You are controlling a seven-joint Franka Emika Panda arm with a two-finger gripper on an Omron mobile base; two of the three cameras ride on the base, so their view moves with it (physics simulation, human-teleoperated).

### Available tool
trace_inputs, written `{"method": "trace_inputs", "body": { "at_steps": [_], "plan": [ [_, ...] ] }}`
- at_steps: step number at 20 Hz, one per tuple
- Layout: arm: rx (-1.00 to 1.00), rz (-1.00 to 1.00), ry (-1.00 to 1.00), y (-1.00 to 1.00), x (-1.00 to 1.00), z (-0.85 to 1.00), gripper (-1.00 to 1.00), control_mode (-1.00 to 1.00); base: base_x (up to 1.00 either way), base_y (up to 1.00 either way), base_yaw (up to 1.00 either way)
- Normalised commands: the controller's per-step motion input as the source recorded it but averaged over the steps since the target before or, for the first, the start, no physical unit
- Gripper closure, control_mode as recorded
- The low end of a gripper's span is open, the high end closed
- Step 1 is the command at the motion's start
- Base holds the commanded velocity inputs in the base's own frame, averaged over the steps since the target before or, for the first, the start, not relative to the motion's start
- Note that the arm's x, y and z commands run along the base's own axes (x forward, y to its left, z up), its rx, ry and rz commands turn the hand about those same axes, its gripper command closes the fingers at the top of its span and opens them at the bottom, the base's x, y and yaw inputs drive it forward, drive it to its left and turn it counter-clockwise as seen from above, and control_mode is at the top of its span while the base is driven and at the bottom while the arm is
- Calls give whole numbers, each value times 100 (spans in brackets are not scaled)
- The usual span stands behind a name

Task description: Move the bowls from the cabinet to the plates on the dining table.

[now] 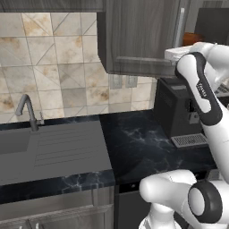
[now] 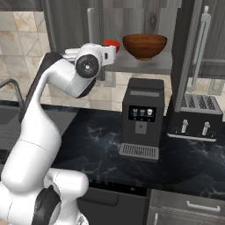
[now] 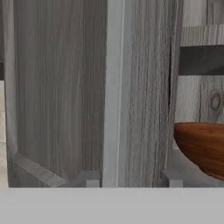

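Brown, wood-like round bowl [image 2: 144, 45] stands on the open shelf of the dark grey-brown wood-grain cabinet [image 1: 138, 36], with the glossy red bowl [image 2: 112, 44] just beside it, partly hidden behind the white hand. The gripper's opening cannot be told. Below, a black coffee machine [image 2: 141, 118] and toaster [image 2: 195, 117] stand on the black marble surface [image 2: 176, 162]; no writing is legible.

- Two bowls: one red bowl [image 2: 112, 43], one brown bowl [image 2: 144, 45]
- One coffee machine [image 2: 141, 118]
- One toaster [image 2: 195, 117]
- One tap [image 1: 27, 111]
- One sink [image 1: 13, 142]
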Motion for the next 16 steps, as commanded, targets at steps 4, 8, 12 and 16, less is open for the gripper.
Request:
{"method": "trace_inputs", "body": {
  "at_steps": [4,8,12,16],
  "plan": [
    [0,0,-17,42,-73,0,100,-100,0,0,0],
    [0,0,-14,50,-65,0,100,-100,0,0,0],
    [0,0,-12,53,-59,0,100,-100,0,0,0],
    [0,0,-11,25,-43,0,100,-100,0,0,0]
  ]
}}
